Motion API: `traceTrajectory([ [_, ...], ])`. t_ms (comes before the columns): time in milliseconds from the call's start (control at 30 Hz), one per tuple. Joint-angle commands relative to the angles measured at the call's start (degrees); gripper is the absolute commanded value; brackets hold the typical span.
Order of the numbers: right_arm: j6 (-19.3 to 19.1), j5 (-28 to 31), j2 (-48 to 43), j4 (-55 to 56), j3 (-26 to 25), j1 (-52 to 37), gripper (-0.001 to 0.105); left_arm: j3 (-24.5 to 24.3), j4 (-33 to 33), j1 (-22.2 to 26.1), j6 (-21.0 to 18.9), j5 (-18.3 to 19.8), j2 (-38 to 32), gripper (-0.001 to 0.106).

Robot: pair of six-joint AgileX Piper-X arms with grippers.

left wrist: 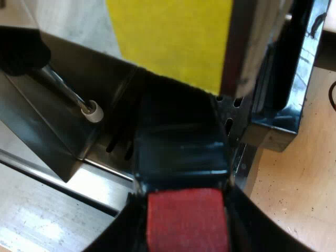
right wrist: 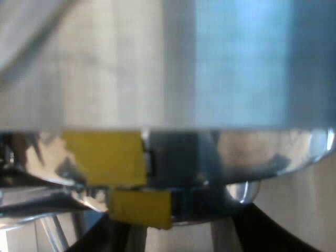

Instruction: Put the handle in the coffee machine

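So that it can slide in level, my left gripper is clamped on the dark handle with the red end, aimed under the yellow-taped steel espresso machine; my right gripper holds its 2 fingers apart by that machine's polished metal.

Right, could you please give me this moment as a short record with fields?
handle: dark, with its red end nearest the wrist, pointing in at the machine's front
left gripper: jaws shut on the handle by the red end
machine: metal, yellow patch above the handle
wand: metal tube with a white tip, beside the handle
right gripper: close up against the machine's shiny metal
table: pale wood, speckled
locked in: cannot tell
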Motion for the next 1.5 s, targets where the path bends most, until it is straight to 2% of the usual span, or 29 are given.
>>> traceTrajectory([
  [33, -0.98, 0.8, -3.5, -5.55, -1.17, -0.29, 0.03, -0.85, 0.82, 0.16, 1.13, 6.77, -2.23, 0.056],
  [67, -1.39, 0.8, -3.69, -5.55, -1.17, -0.29, 0.03, -0.85, 1.07, 0.16, 1.13, 6.77, -2.23, 0.072],
  [133, -1.95, 0.8, -3.97, -5.55, -1.17, -0.29, 0.03, -0.85, 1.5, 0.16, 1.13, 5.98, -2.23, 0.088],
  [167, -1.95, 0.8, -4.15, -5.55, -1.17, -0.29, 0.03, -0.85, 1.78, 0.16, 1.13, 5.18, -2.23, 0.09],
  [367, -1.95, 0.8, -4.49, -6.19, -1.57, -0.29, 0.03, -0.85, 1.85, 0.16, 1.13, 2.35, -2.41, 0.087],
  [467, -3.51, 0.68, -4.49, -6.2, -2.12, -0.29, 0.03, -0.85, 2.01, 0.16, 1.13, 2.16, -3.44, 0.087],
  [567, -3.5, 0.68, -4.49, -6.36, -2.17, -0.29, 0.03, -0.85, 2.01, 0.33, 1.13, 1.97, -5.81, 0.087],
  [800, -3.5, 0.68, -4.49, -6.36, -2.17, -0.29, 0.03, -0.99, 4.43, 5.61, 1.13, 2.64, -11.57, 0.087],
  [900, -3.5, 0.68, -4.49, -6.36, -2.17, -0.29, 0.03, -0.99, 4.43, 8.52, -0.37, 2.47, -13.45, 0.077],
  [933, -3.5, 0.68, -4.49, -6.36, -2.17, -0.29, 0.03, -1.22, 4.36, 9.38, -1.02, 2.01, -13.98, 0.066],
  [967, -3.5, 0.68, -4.49, -6.36, -2.17, -0.29, 0.03, -1.74, 4.39, 9.96, -1.72, 1.66, -14.17, 0.05],
  [1000, -3.5, 0.68, -4.49, -6.36, -2.17, -0.29, 0.03, -2.08, 4.39, 10.02, -2.11, 1.44, -14.17, 0.044],
  [1033, -3.5, 0.68, -4.49, -6.36, -2.17, -0.29, 0.03, -2.92, 4.39, 10.01, -2.66, 0.91, -14.17, 0.027],
  [1067, -3.5, 0.68, -4.49, -6.36, -2.17, -0.29, 0.03, -3.56, 4.19, 10.01, -2.79, 0.41, -14.17, 0.004],
  [1133, -3.5, 0.68, -4.49, -6.36, -2.17, -0.29, 0.03, -4.87, 3.34, 9.58, -3.71, -0.7, -14.05, 0.001],
  [1267, -3.64, 0.68, -4.49, -6.36, -2.17, -0.29, 0.03, -6.41, -1.13, 9.47, -7.64, -6.05, -12.63, 0.001],
  [1367, -3.64, 0.68, -4.49, -6.36, -2.17, -0.29, 0.03, -7.64, -1.56, 9.47, -7.94, -9.05, -10.16, 0.001],
  [1500, -3.64, 0.68, -4.49, -6.36, -2.17, -0.29, 0.03, -8.11, -1.66, 9.47, -7.94, -10.14, -7.24, 0.001],
])
